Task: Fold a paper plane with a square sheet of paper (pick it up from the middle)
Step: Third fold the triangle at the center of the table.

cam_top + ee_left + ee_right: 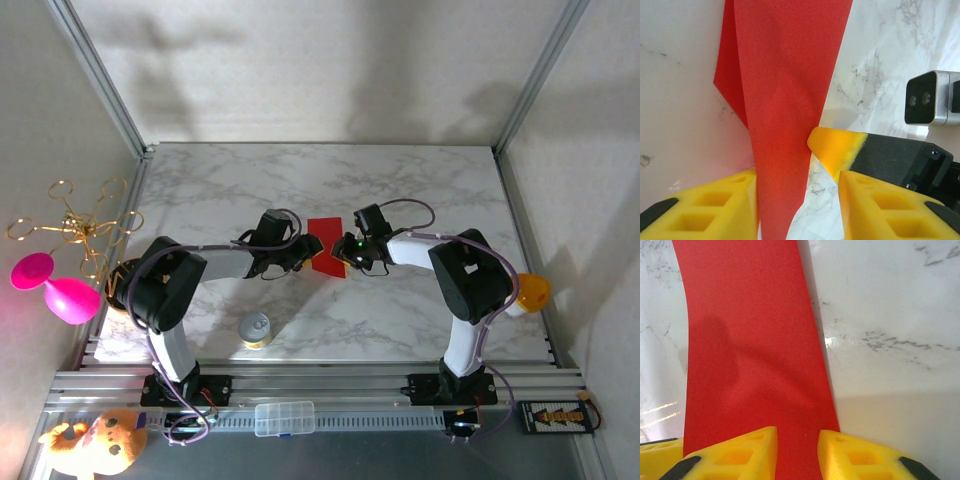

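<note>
Broad red paper (755,340) strip ahead of two yellow fingers (740,452), against pale marble tabletop (890,315).

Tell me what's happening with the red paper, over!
Left tool and right tool part open, both at the red paper. Paper partly folded, not finished yet. Tin off to the side. Over.

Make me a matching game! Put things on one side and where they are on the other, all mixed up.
Things:
1 red paper
2 round tin
3 pink toy
4 clear box

Places:
A left of the table, off its edge
B on the front rail
C middle of the table
D on the table, near its front edge

Pairs: 1-C, 2-D, 3-A, 4-B
</note>
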You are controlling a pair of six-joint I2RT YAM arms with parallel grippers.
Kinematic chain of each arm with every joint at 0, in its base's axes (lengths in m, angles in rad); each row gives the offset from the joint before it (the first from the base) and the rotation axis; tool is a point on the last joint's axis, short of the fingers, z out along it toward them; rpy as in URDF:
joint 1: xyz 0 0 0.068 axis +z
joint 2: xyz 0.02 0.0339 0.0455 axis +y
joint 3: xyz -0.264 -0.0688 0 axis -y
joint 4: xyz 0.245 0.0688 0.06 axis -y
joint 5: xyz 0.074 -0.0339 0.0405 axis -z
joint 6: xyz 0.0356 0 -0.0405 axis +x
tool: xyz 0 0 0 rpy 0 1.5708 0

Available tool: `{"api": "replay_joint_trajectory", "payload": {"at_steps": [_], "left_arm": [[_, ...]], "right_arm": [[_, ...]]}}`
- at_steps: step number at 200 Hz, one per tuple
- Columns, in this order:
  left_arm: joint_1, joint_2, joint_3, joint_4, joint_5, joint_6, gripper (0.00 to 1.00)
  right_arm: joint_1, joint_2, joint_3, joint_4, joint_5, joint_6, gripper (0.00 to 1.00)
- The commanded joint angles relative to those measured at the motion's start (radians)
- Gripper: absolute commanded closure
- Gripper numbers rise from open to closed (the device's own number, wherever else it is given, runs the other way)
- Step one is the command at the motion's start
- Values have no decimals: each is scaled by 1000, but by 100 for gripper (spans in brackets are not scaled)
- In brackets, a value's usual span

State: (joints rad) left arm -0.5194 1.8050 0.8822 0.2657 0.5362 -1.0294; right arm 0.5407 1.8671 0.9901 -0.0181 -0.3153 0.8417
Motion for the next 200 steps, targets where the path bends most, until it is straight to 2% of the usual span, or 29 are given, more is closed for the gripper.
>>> {"api": "replay_joint_trajectory", "payload": {"at_steps": [1, 56, 162, 200], "left_arm": [[10, 25, -9, 17, 16, -21, 62], [47, 52, 1, -15, 20, -17, 71], [60, 90, 38, 3, 75, 3, 83], [64, 88, 40, -1, 84, 3, 91]], "right_arm": [[3, 57, -54, -91, 35, -17, 69], [1, -24, -77, -2, 14, -54, 59], [0, -39, -87, 32, -10, -54, 59], [-6, -65, -85, 49, -7, -75, 54]]}}
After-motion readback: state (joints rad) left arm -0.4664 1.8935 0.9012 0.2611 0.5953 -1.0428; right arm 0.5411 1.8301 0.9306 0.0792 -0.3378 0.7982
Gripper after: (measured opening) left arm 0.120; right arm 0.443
